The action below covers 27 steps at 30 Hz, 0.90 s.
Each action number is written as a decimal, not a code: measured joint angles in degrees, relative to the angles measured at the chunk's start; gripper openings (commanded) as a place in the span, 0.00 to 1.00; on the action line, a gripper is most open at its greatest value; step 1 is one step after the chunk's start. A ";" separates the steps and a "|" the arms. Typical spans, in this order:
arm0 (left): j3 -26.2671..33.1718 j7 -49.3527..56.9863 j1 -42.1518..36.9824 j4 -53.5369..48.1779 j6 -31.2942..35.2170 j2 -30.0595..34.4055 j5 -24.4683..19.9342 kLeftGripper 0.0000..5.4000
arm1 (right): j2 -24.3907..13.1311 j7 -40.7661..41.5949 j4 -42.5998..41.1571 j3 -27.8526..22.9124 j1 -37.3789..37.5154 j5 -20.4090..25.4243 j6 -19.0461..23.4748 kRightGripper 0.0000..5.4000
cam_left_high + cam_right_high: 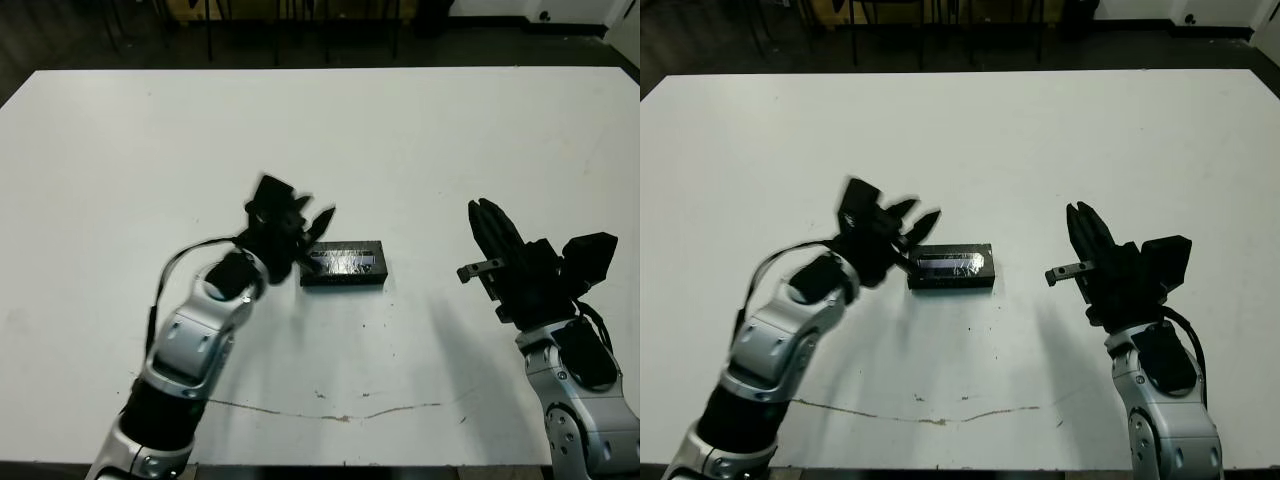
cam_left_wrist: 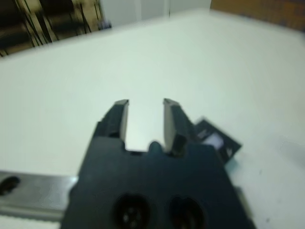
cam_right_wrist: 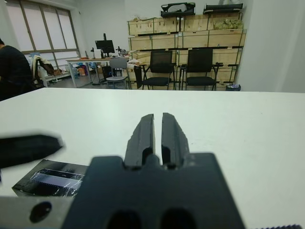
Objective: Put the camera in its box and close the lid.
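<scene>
Lid sits on the box at mid-table, just beside left gripper, whose fingers are spread, empty. Right gripper well apart to the right, fingers pressed together, holding nothing.

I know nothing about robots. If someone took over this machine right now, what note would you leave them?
Left end effector: open, empty, just left of the closed box.
Right end effector: shut, empty, hovering well right of it.
The lid, with its shiny window strip, sits on the box at the middle of the table.
The camera is not visible, presumably inside.
Left: check that the lid is seated, then withdraw both arms.
</scene>
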 measured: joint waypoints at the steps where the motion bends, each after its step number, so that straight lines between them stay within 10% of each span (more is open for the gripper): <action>1: -0.54 0.34 0.14 1.21 0.23 -0.33 0.26 0.06 | 0.00 0.06 0.18 -0.04 0.08 0.00 -0.45 0.00; 27: -7.16 -1.00 -2.79 5.77 0.61 -0.20 5.11 0.00 | 0.22 -0.41 -0.11 0.27 0.76 0.03 -0.83 0.00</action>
